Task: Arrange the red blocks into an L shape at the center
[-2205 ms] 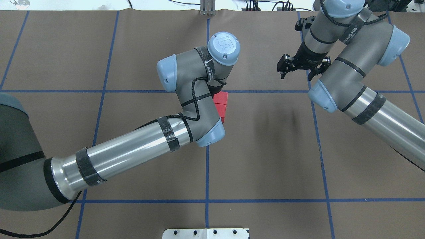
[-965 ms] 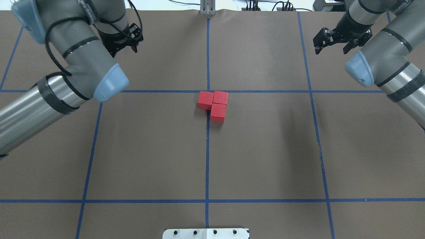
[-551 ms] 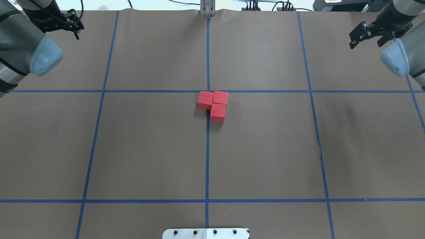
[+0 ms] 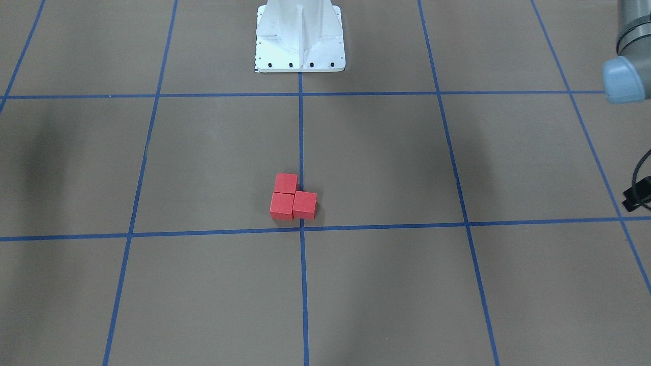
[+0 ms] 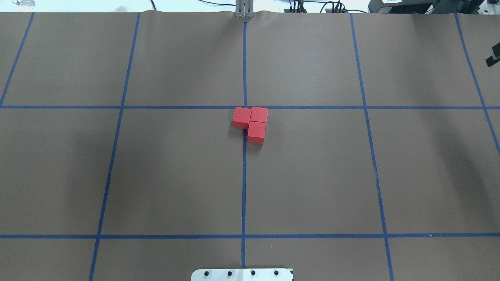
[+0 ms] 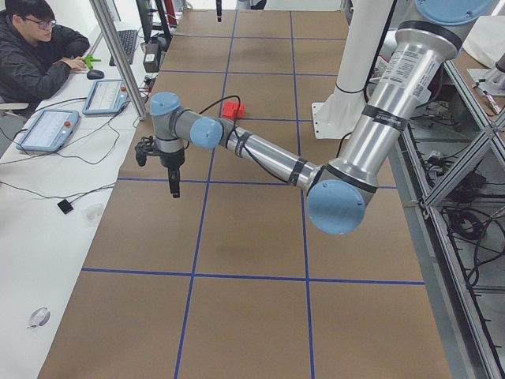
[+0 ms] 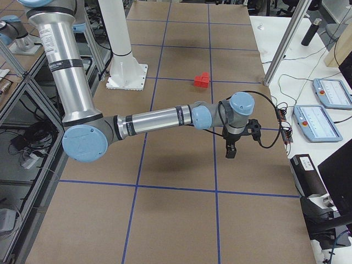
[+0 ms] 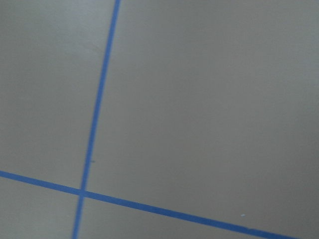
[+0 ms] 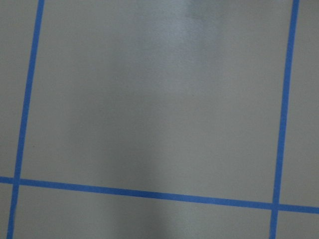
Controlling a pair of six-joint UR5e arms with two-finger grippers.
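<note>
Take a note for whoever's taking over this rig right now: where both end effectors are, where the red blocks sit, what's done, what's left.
Left end effector: hangs far out on the robot's left, no cube in it; open or shut, cannot tell.
Right end effector: likewise, far right.
Three small matte red cubes: touching in an L, just robot-side of the blue tape crossing.
Done: L formed at center.
Left: nothing apparent.

Silver tubes [image 7: 157, 117], grey joints [image 7: 237, 122], blue caps [image 6: 337, 207].

Person in dark jacket [image 6: 35, 63] seated at the far white side table [image 6: 39, 253], two tablets [image 6: 47, 129] beside them, grey metal bracket [image 5: 244, 9] at the far edge
</note>
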